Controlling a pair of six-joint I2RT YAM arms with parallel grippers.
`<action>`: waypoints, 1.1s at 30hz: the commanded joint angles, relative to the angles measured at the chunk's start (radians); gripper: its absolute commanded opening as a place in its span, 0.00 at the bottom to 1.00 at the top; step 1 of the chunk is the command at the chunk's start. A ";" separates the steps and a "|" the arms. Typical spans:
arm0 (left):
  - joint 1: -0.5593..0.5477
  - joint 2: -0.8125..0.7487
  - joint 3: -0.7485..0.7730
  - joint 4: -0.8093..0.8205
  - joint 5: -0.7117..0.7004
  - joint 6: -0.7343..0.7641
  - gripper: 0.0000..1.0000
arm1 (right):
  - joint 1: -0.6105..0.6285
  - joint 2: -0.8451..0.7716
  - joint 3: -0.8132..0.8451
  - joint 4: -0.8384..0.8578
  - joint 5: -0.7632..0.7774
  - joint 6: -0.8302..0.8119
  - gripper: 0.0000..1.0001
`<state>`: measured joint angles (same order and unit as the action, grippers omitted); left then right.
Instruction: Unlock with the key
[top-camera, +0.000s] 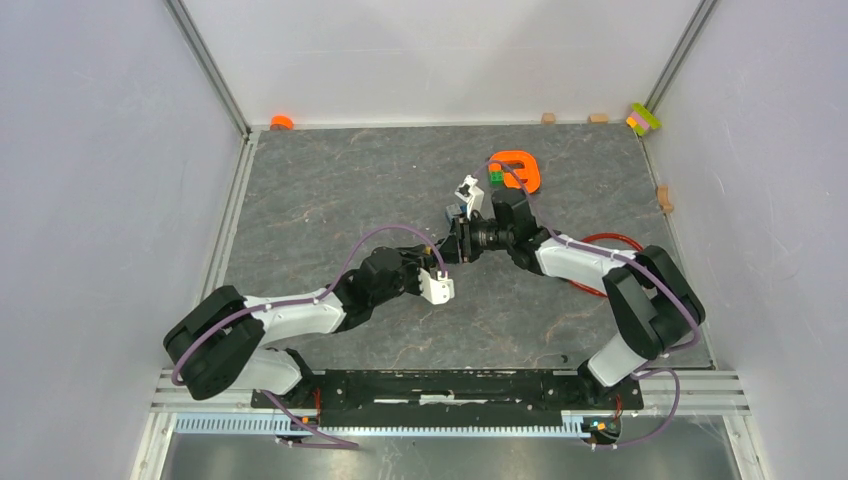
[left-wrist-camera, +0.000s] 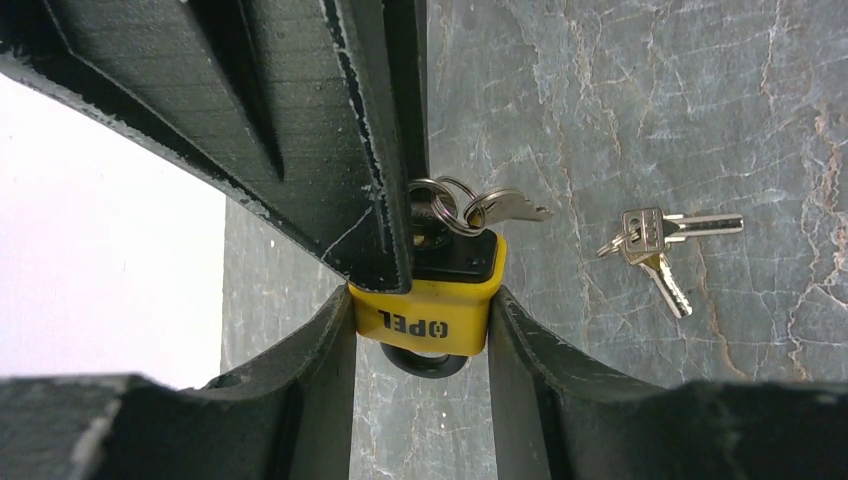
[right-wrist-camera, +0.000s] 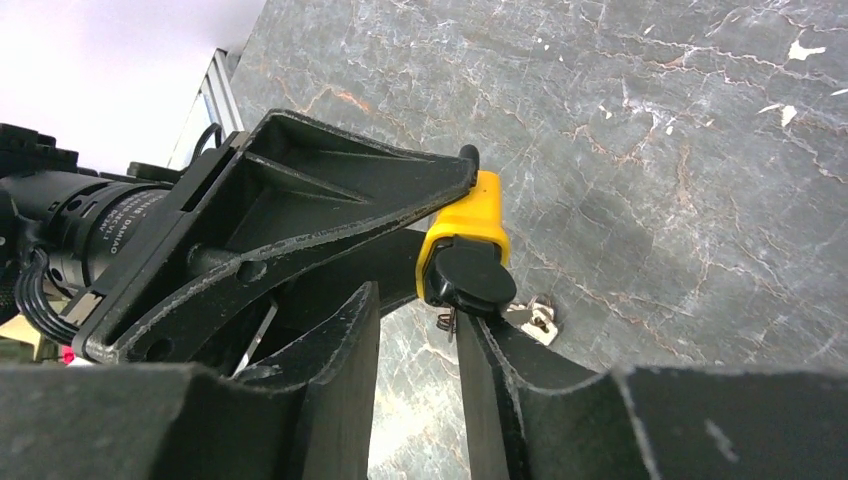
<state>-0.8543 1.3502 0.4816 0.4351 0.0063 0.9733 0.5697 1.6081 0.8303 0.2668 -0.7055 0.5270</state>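
**Ana:** What has the left claw (left-wrist-camera: 424, 318) got hold of?

**Ben:** The yellow padlock (left-wrist-camera: 440, 292). Its two black fingers (left-wrist-camera: 300, 400) press on the lock's flat sides, so the claw is closed only as far as the lock body lets it. The lock is held above the desk (left-wrist-camera: 650, 100). Its dark shackle (left-wrist-camera: 425, 362) points back toward the wrist camera and its black keyhole end points away.

**Ana:** And where is the key?

**Ben:** The key bunch (left-wrist-camera: 505, 206) hangs at that black end. Silver rings sit right against the keyhole face, and one silver key sticks out sideways from them. I cannot tell whether a blade is in the keyhole, because a finger of the other claw covers that spot.

**Ana:** So the right claw is there too?

**Ben:** Yes. The right claw (right-wrist-camera: 415, 310) meets the left one nose to nose at the padlock's black end. Its jaws stand partly apart, the desk shows through the gap, and nothing is pinched between them. One fingertip lies just under the black end, beside the rings.

**Ana:** Anything else nearby?

**Ben:** A second set of spare keys (left-wrist-camera: 650, 240) lies flat on the grey marbled desk, apart from the padlock. From above, a red cable (top-camera: 605, 240) curls beneath the right arm.
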 joint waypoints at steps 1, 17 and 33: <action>-0.020 -0.024 0.047 0.089 0.082 -0.032 0.02 | -0.020 -0.075 0.043 0.003 -0.046 -0.071 0.39; 0.005 -0.058 0.061 0.067 0.123 -0.103 0.02 | -0.073 -0.172 -0.014 -0.127 -0.024 -0.243 0.39; 0.008 -0.046 0.083 0.041 0.100 -0.099 0.02 | -0.045 -0.138 -0.044 -0.065 -0.047 -0.213 0.28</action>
<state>-0.8486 1.3285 0.5129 0.4183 0.1059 0.9047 0.5175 1.4631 0.7761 0.1486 -0.7315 0.3069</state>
